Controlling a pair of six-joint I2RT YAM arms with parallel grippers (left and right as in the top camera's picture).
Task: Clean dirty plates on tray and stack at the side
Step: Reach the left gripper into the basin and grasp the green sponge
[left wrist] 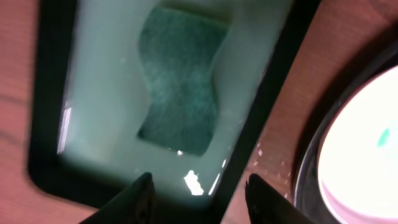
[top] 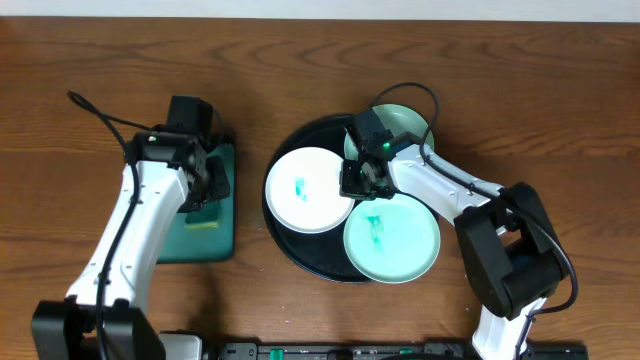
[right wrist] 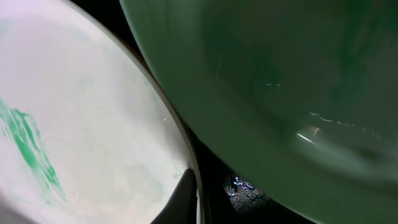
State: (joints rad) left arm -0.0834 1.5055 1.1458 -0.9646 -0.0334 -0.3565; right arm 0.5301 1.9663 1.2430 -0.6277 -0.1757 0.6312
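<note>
At far left, the left gripper (left wrist: 202,183) hangs with jaws apart and empty over a black-rimmed green tray (left wrist: 93,112) holding a teal sponge (left wrist: 180,93). Rightward, the round black tray (top: 310,252) carries a smeared white plate (top: 307,190). On its rim the right gripper (top: 358,183) is clenched shut, between a smeared front mint plate (top: 392,238) and a rear mint plate (top: 405,122).

Table (top: 90,60): brown wood, with darker grain streaks.
Round tray (top: 300,258): glossy black.
White plate (top: 310,190): white, with a teal-green smear in the middle.
Near mint plate (top: 392,238), at the round tray's near edge: pale mint, teal smear in the middle.
Far mint plate (top: 405,122), at the round tray's far edge: pale mint.
Rectangular tray (top: 200,245), beside the round tray: green bed, black rim.
Sponge (left wrist: 180,93): dark teal-green, mottled.
</note>
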